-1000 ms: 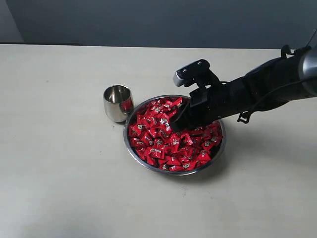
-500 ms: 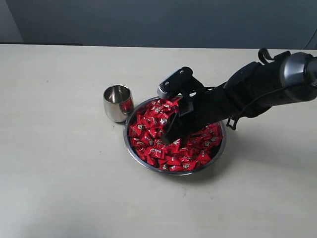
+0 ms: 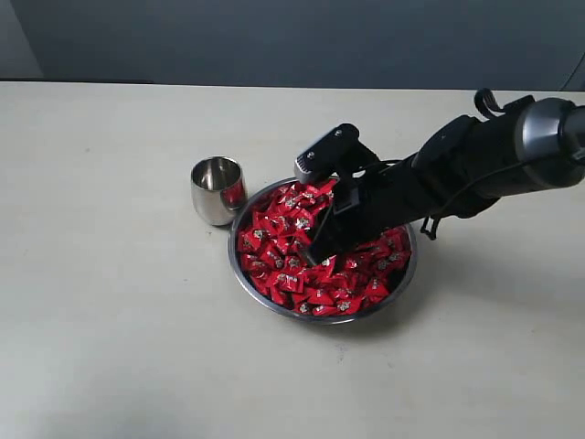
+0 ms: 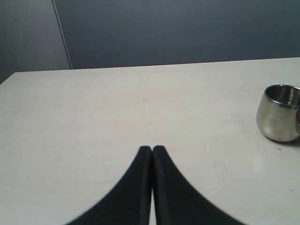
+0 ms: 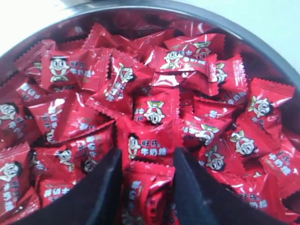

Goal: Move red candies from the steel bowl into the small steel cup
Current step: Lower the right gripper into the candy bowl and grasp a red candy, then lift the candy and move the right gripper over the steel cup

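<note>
left claw point(image 4: 152, 151): fingers pressed together | small steel cup point(image 4: 280, 113): upright on table point(image 4: 93, 117)

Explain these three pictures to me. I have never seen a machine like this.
It is a robot with two arms, each ending in a two-fingered gripper. One picture looks at the table from outside; the other two come from cameras on the wrists. On the table stand a small steel cup and a steel bowl heaped with red candies. The right gripper is pushed into the candies, jaws apart astride one; whether they grip it is unclear. The left gripper is shut and empty, with the cup in its view.
</note>
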